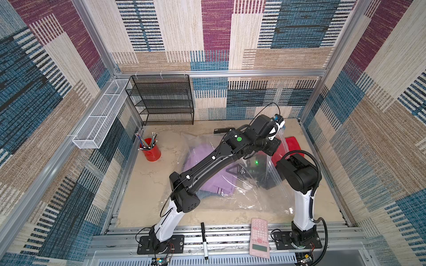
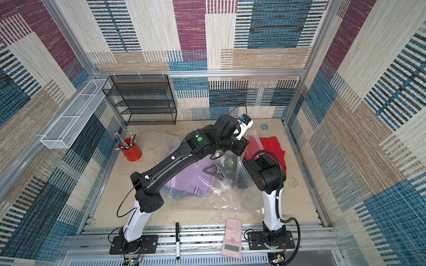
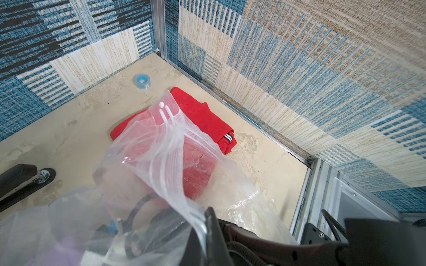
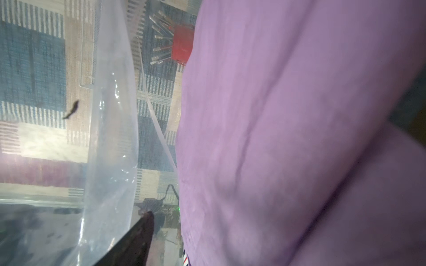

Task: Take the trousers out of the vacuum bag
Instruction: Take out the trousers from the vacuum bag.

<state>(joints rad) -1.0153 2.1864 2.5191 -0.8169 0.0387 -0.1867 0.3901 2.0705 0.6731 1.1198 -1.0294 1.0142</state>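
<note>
Left claw (image 3: pixel 206 221) on one vacuum bag (image 3: pixel 161 147); three trousers: red (image 3: pixel 202 115), lilac (image 4: pixel 299 115), denim (image 2: pixel 177 194).

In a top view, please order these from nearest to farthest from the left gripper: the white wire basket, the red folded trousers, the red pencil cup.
From the left gripper:
1. red folded cloth trousers, just beside it, on the right.
2. round red cup of pencils, across the clear plastic vacuum bag, on the left.
3. long white wire-mesh basket, on the left wall.
</note>
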